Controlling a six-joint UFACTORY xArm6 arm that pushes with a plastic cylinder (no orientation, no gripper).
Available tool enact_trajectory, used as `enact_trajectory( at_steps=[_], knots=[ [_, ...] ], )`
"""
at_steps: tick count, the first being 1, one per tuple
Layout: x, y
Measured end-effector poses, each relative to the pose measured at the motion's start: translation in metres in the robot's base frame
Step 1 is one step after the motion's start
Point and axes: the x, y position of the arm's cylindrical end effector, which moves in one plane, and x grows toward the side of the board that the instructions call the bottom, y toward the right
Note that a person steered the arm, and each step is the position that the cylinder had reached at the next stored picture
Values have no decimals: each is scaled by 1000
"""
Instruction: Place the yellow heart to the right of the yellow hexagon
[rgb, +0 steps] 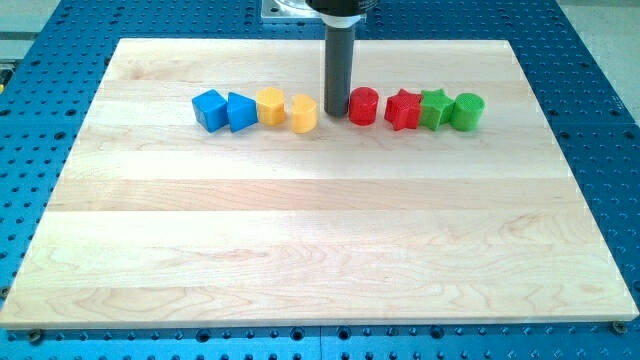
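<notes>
The yellow heart (304, 113) lies in a row of blocks near the view's top, just right of the yellow hexagon (270, 105), close to it or touching. My tip (337, 110) is down on the board between the yellow heart and the red cylinder (363, 105), a small gap from the heart and right beside the cylinder. The dark rod rises straight up from the tip to the view's top edge.
Left of the hexagon lie a blue cube (209, 109) and another blue block (241, 111). Right of the red cylinder lie a red star (402, 109), a green star (434, 107) and a green cylinder (466, 110). The wooden board (320, 240) sits on a blue perforated table.
</notes>
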Motion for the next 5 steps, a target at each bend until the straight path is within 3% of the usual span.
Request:
enact_trajectory(
  at_steps=[4,5],
  knots=[
    [31,-8],
    [10,-11]
  ],
)
